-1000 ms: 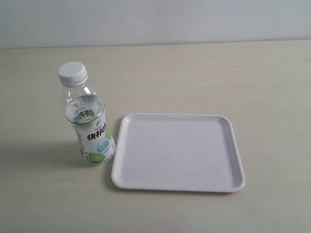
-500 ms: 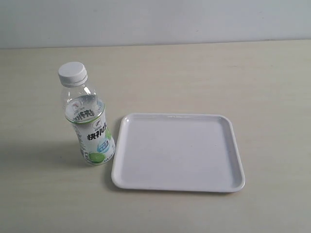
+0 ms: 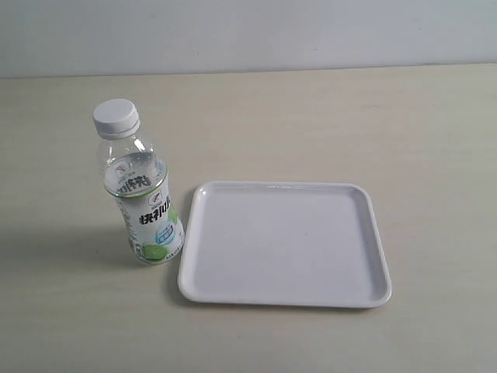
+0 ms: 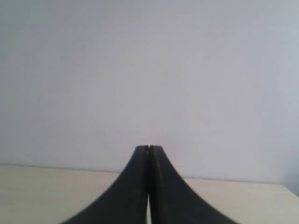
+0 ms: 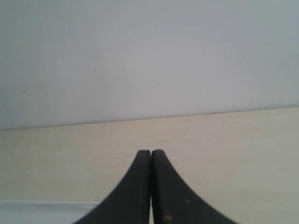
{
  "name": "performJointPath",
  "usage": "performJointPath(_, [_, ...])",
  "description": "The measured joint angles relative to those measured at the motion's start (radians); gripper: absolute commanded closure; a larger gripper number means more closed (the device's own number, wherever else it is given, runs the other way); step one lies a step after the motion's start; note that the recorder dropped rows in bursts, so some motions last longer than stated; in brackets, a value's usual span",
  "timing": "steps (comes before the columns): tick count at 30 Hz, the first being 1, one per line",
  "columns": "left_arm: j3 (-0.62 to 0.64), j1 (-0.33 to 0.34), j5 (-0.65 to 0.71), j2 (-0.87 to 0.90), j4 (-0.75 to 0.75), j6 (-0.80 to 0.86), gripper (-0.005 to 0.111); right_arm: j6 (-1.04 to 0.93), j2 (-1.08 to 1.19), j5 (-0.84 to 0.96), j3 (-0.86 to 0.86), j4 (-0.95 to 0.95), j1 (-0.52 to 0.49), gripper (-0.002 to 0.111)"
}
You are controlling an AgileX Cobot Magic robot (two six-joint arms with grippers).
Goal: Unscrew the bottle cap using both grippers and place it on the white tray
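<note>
Presently, bottle (image 3: 144,198): upright on the bench (image 3: 311,116), long axis vertical, just beside the tray (image 3: 380,256), on its left.
Cap (image 3: 116,116): on the bottle neck; the tray holds nothing.
Left claw (image 4: 149,148): pressed together, empty, facing the wall.
Right claw (image 5: 150,152): pressed together, empty, above the bench.
Nearer arm: probably left, since the bottle stands left of centre; bearing from either claw cannot be told.
Views: only the exterior view shows bottle, cap and the whole tray; only the wrist views show the claws.

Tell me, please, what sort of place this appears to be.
Likely a robot test bench, not a home: a pale tabletop against a plain white wall, with just a bottle and a white tray staged on it.
</note>
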Motion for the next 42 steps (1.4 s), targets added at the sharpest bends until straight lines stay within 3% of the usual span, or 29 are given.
performJointPath(6, [0.007, -0.106, 0.011, 0.002, -0.122, 0.160, 0.107, 0.000, 0.000, 0.000, 0.000, 0.000, 0.000, 0.108])
performJointPath(17, [0.048, -0.326, 0.066, -0.026, -0.184, 0.351, 0.107, 0.000, 0.000, 0.000, 0.000, 0.000, 0.000, 0.108])
performJointPath(19, [0.048, -0.337, 0.045, -0.026, -0.191, 0.290, 0.107, 0.000, 0.000, 0.000, 0.000, 0.000, 0.000, 0.108])
performJointPath(22, [0.039, -0.308, 0.006, 0.032, -0.157, 0.227, 0.107, 0.000, 0.000, 0.000, 0.000, 0.000, 0.000, 0.108])
performJointPath(29, [-0.097, -0.170, 0.162, 0.247, 0.000, 0.185, 0.107, 0.000, 0.000, 0.000, 0.000, 0.000, 0.000, 0.108])
performJointPath(35, [-0.119, -0.082, 0.243, 0.350, 0.115, 0.181, 0.107, 0.000, 0.000, 0.000, 0.000, 0.000, 0.000, 0.108])
performJointPath(39, [-0.101, -0.074, 0.196, 0.389, 0.124, 0.181, 0.107, 0.000, 0.000, 0.000, 0.000, 0.000, 0.000, 0.108])
performJointPath(42, [-0.046, -0.074, 0.085, 0.391, 0.124, 0.181, 0.107, 0.000, 0.000, 0.000, 0.000, 0.000, 0.000, 0.108])
